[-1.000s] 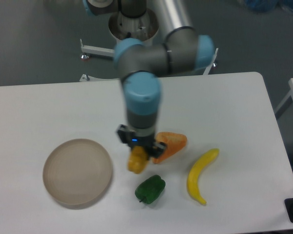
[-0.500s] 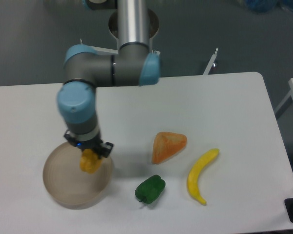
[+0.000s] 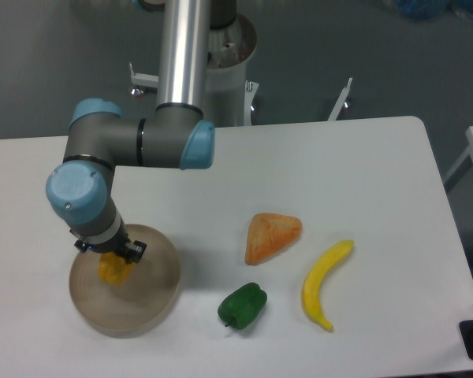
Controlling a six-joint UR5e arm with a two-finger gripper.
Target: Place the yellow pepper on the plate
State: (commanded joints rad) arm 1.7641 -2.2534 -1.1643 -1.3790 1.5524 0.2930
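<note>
Our claw (image 3: 113,260) was closed around the yellow pepper (image 3: 114,269), holding it over the left half of the plate (image 3: 154,287); whether it touched, we couldn't tell.

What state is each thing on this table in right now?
Gripper: shut on the yellow pepper, over the plate.
Yellow pepper: held; touching the plate or not, unclear.
Plate: flat on the table.
Green pepper: lying loose.
Banana: lying loose.
Orange wedge: lying loose.
</note>
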